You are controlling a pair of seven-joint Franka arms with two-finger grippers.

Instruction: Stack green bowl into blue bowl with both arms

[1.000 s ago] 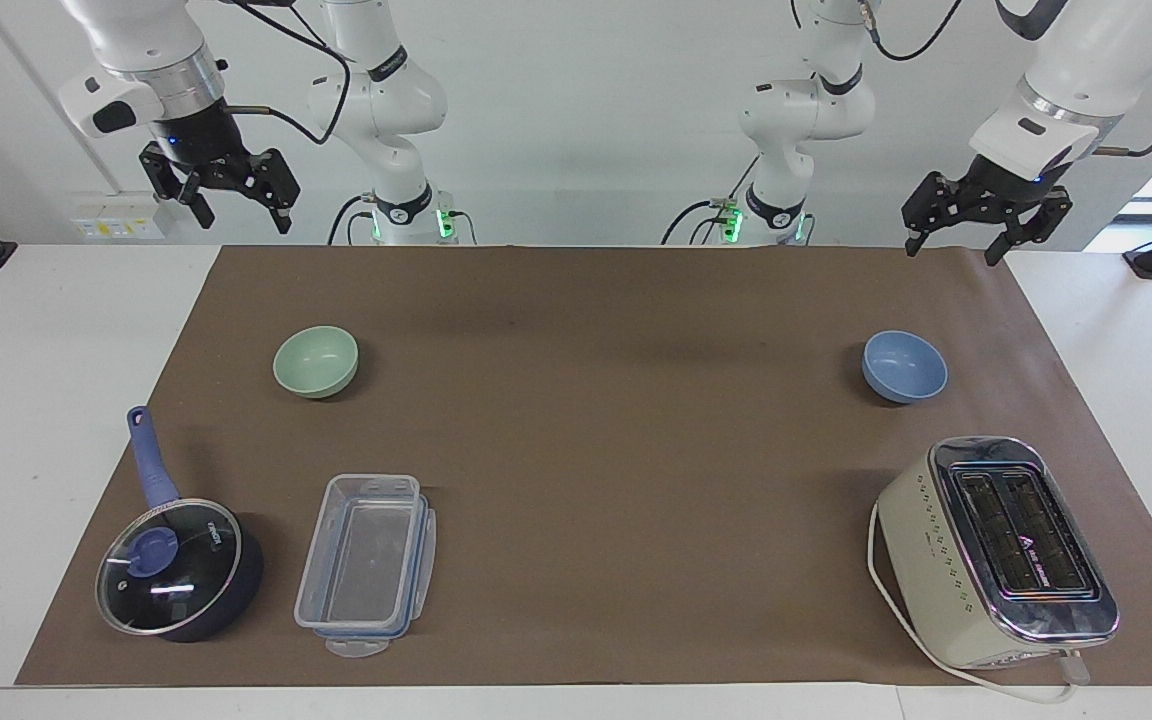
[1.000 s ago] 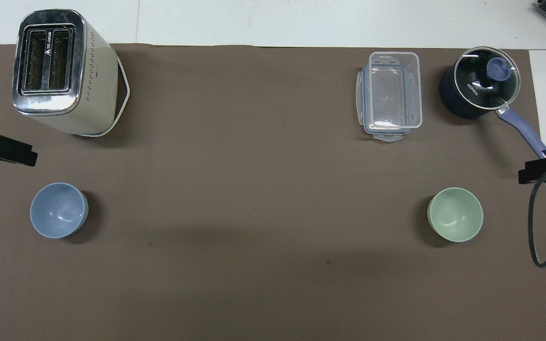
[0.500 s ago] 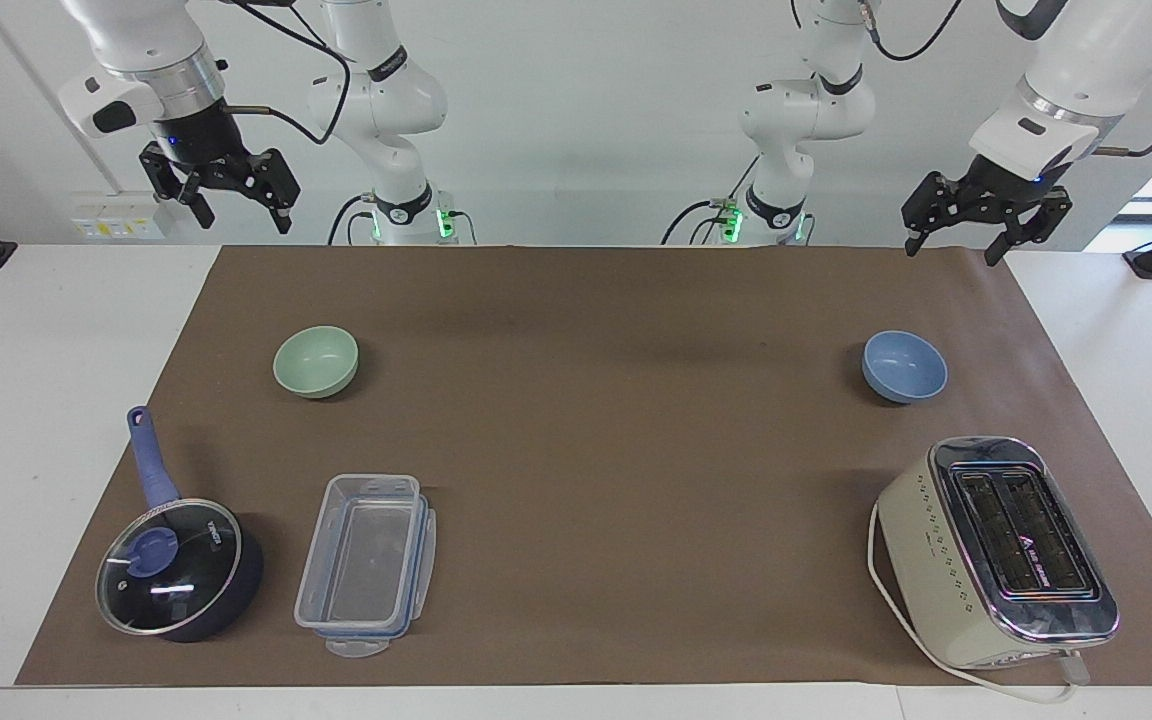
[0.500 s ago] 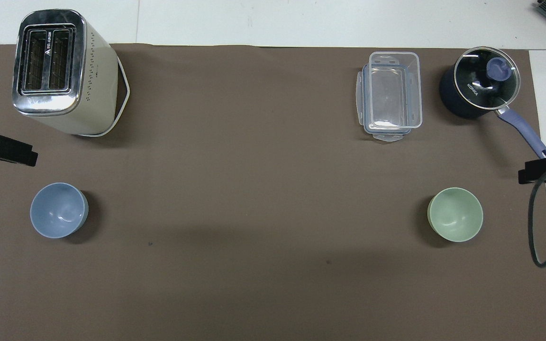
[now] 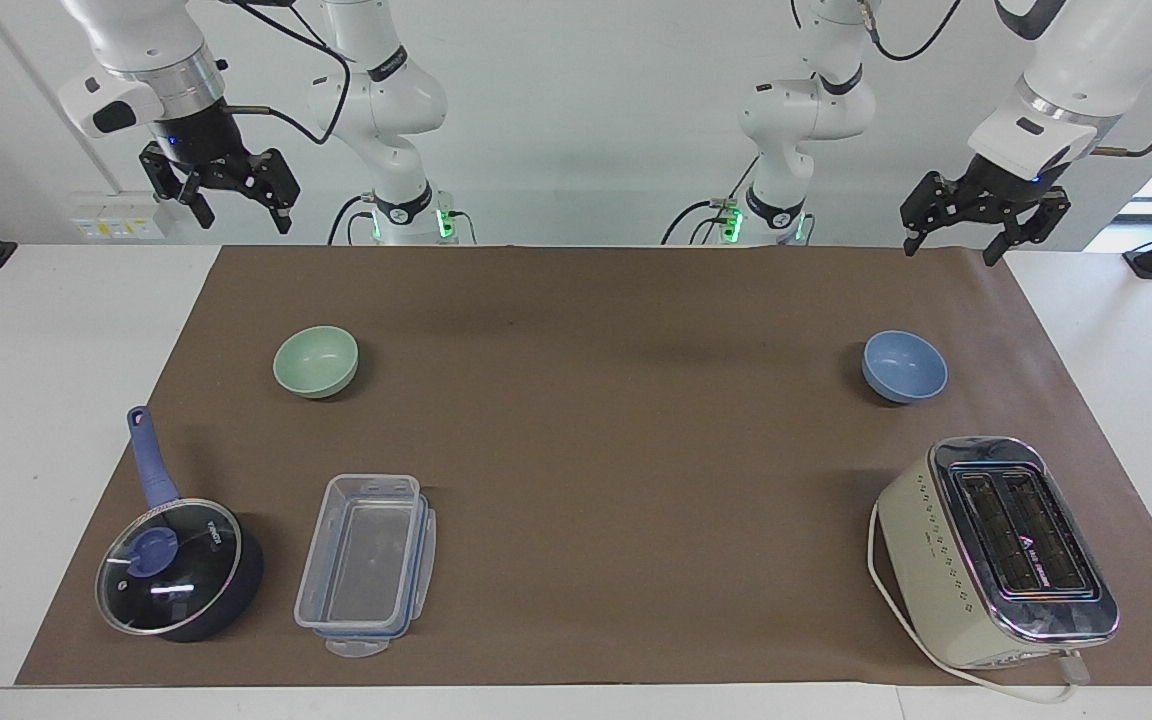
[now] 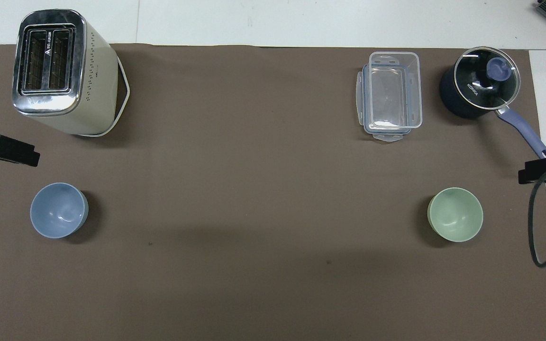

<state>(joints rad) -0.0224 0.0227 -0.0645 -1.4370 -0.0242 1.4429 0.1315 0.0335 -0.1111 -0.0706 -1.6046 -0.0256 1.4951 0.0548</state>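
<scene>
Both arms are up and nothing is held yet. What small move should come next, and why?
Probably lower the right pincer toward the green bowl. That bowl sits at the right arm's end of the table, untouched, and the blue bowl sits at the left arm's end. Both pincers are open and raised; the left pincer can wait.

Glossy green bowl (image 5: pixel 316 361) and blue bowl (image 5: pixel 904 366), glossy chrome-topped toaster (image 5: pixel 996 552), clear plastic container (image 5: pixel 366 563), matt brown paper mat (image 5: pixel 596 420)

White jointed arms (image 5: pixel 376 90), silver wrist rings, black cables, black fingers (image 5: pixel 281 215).
</scene>
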